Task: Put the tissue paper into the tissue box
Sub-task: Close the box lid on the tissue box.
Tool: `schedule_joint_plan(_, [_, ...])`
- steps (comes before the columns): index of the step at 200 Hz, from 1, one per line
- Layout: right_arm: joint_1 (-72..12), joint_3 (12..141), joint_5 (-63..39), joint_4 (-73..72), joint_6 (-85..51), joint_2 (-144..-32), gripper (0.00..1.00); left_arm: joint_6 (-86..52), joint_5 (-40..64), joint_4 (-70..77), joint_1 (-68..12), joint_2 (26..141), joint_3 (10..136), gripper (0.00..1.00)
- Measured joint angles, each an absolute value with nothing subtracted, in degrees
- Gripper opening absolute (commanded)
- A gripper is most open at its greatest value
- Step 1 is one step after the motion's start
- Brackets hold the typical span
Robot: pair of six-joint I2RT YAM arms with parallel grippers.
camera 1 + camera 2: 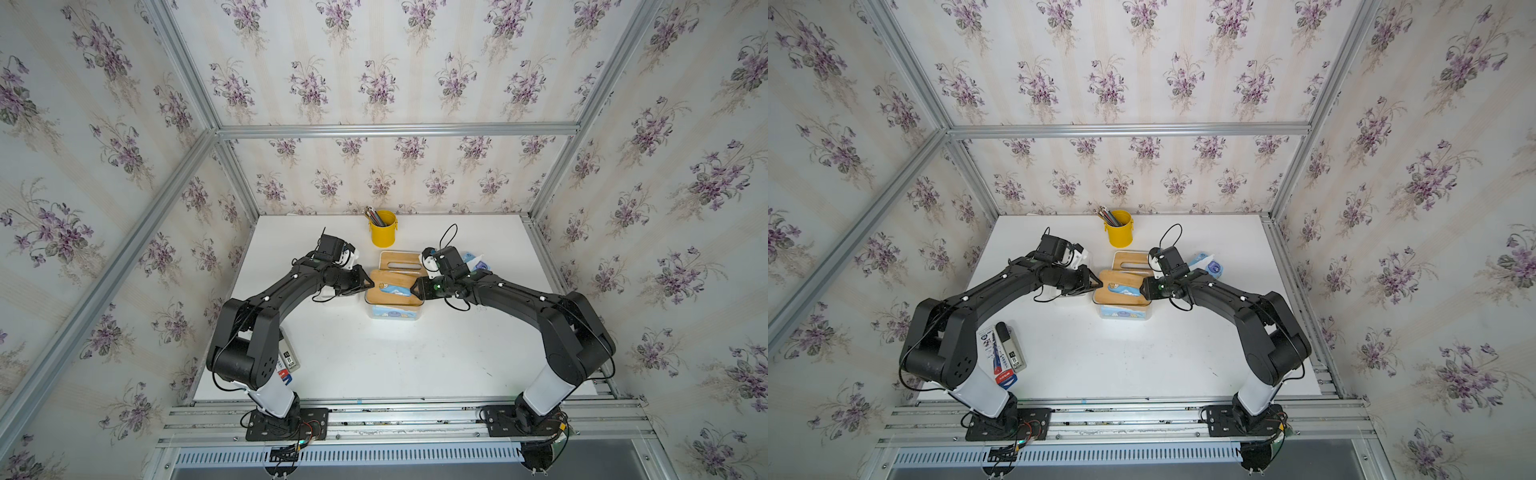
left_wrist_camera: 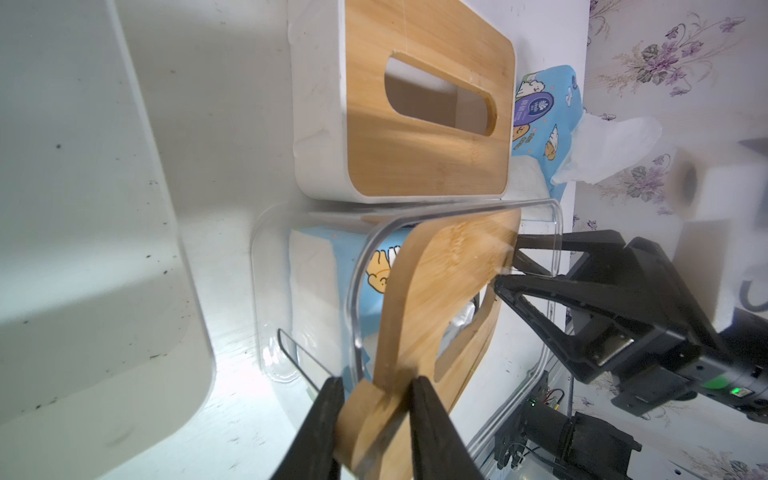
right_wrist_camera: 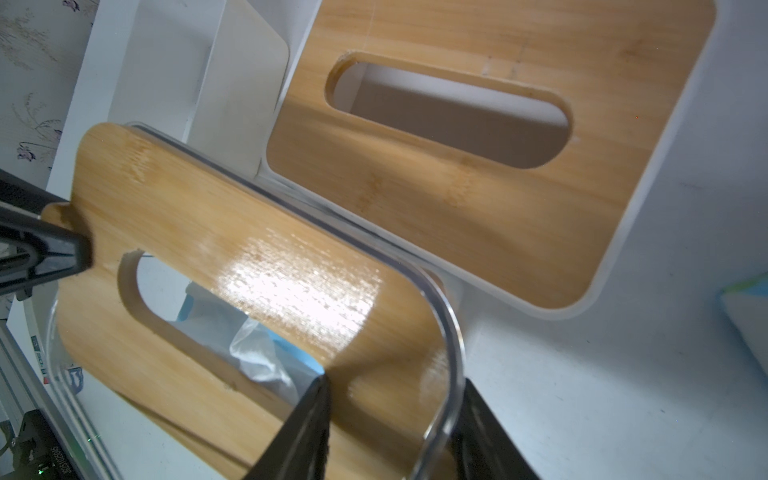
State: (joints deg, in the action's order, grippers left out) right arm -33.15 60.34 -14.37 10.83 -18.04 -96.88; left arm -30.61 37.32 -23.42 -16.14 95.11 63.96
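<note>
My left gripper (image 2: 376,386) pinches the short edge of the tilted brown wooden lid (image 2: 449,282). My right gripper (image 3: 395,382) straddles its other end; if it squeezes, I cannot tell. The blue tissue pack (image 2: 345,257) sits inside the clear plastic box (image 2: 555,249). Only the top views show the open white table (image 1: 395,361) in front.

White tabletop (image 1: 374,365), pictured from above. At 12 o'clock, hard by the far edge, a yellow pencil cup (image 1: 382,232). Near centre, a white tissue box (image 1: 400,261) with slotted bamboo top. Just beside it at 6 o'clock, a clear tissue box (image 1: 372,307) holding a blue pack (bamboo lid (image 1: 382,277) tilted over the rim). At 3 o'clock of the white box, a second blue tissue pack (image 1: 476,262), one sheet sticking out. At 9 o'clock of the clear box, a white tray (image 2: 104,249). At 8 o'clock, near the table's edge, a dark grey oblong item (image 1: 1013,347) beside a carded pen pack (image 1: 994,353).
</note>
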Motion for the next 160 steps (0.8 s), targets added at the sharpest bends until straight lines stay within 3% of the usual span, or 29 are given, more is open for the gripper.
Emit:
schedule_joint_plan(46, [-33.12,60.53,-14.31,11.40,-18.46,-96.82,0.50,-30.61,38.06,-22.74,-16.14,95.50,63.96,0.28])
schedule_joint_plan(160, [-32.14,59.92,-17.10,10.31,-21.37,-96.44,0.66,-30.35,39.35,-21.21,-16.08,95.57,63.09,0.32])
